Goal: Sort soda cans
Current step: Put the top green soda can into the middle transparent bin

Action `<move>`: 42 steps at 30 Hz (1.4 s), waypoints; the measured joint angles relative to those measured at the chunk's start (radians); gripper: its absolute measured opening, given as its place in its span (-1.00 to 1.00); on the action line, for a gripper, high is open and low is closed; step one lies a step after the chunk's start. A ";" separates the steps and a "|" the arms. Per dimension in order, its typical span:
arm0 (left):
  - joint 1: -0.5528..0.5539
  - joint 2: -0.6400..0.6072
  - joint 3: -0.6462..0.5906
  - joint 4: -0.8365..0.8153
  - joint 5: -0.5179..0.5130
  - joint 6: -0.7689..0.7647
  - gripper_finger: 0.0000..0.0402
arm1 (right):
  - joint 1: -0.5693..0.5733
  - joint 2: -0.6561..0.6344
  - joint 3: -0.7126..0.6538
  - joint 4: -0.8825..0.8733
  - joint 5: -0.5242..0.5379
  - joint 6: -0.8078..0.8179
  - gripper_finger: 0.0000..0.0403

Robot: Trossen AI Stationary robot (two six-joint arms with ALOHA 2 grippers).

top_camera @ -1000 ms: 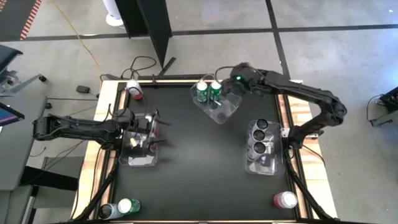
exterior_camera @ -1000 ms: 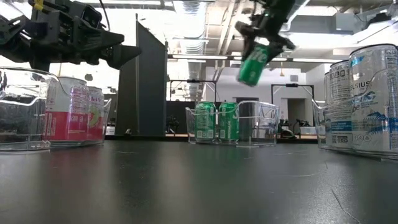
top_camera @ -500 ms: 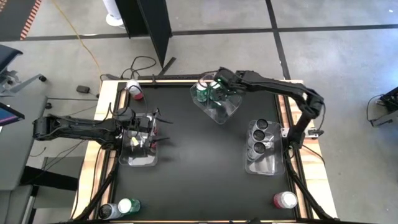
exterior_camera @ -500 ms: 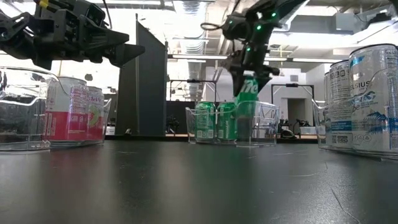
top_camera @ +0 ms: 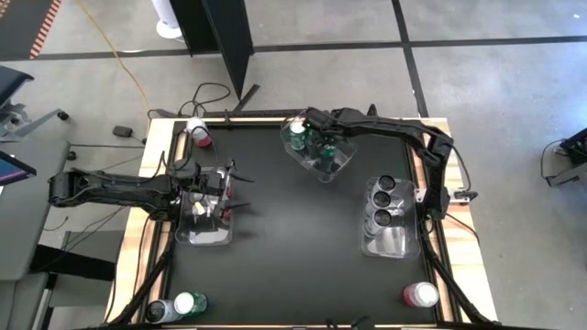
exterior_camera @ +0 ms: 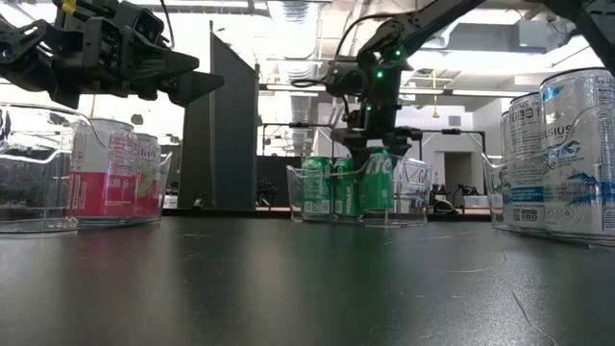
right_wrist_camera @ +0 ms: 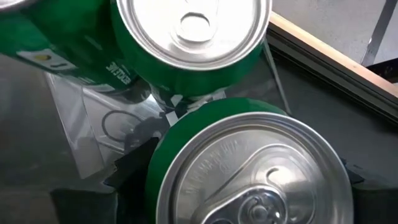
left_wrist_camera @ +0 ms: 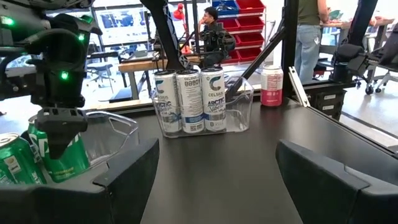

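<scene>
Right wrist view shows fingers (right_wrist_camera: 249,180) gripping green can (right_wrist_camera: 249,168).

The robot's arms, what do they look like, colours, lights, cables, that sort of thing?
Both arms are dark, near black, built of slim jointed links. The right arm has glowing green lights near its wrist, and black cables loop along it. The left arm is the same dark build. The left gripper has two broad, flat, matte black fingers. No markings are readable on either arm.
</scene>
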 joint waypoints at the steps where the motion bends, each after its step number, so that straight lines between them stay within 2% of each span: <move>1: 0.000 0.000 0.000 0.000 0.000 0.000 0.57 | 0.000 0.002 0.000 0.001 0.000 0.005 0.58; 8: 0.000 0.000 0.000 -0.002 0.000 0.000 0.57 | -0.005 0.004 0.000 0.005 0.004 0.011 0.61; 20: 0.000 0.000 0.000 -0.002 0.000 -0.003 0.57 | -0.002 0.004 0.000 0.001 0.006 0.010 0.86; 27: 0.000 0.000 0.000 -0.002 0.000 -0.003 0.57 | 0.001 0.003 0.000 -0.001 0.007 -0.005 0.87; 32: 0.000 0.000 0.000 0.003 -0.002 -0.003 0.57 | 0.020 0.003 0.002 -0.006 0.047 -0.017 0.87; 42: 0.000 0.000 0.000 0.011 -0.023 -0.003 0.57 | 0.044 0.003 0.094 -0.057 0.093 -0.066 0.88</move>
